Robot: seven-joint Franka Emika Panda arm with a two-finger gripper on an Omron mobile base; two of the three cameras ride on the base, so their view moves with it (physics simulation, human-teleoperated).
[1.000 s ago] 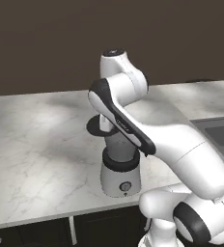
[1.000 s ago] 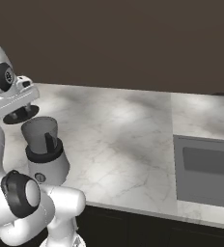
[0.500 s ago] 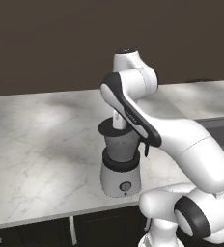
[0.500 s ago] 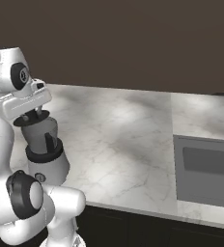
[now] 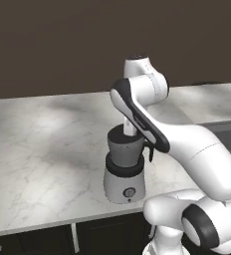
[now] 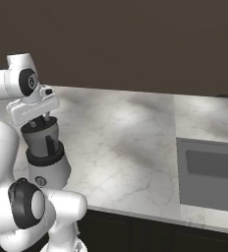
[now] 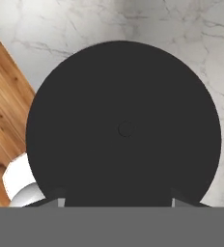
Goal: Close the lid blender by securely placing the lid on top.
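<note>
Black round lid (image 7: 123,128) seen flat-on from the hand camera, small knob at its centre, marble desk (image 7: 181,24) beyond its upper rim and a strip of wooden floor (image 7: 3,106) to one side. Sits right at the mouth of the blender (image 5: 124,164), directly under the hand; whether fully seated on the jar rim cannot be told. Fingers (image 6: 40,120) clenched on the lid, light grey tips reaching down to the top of it in the right base view. Blender upright near the front edge of the desk (image 5: 43,149): translucent grey jar, black handle on its side, black collar, light grey base with a dial facing forward. White arm arched over it from the front, wrist turned straight down. Farther along the desk, well apart from the blender, a grey sink (image 6: 209,172) set into the top.
</note>
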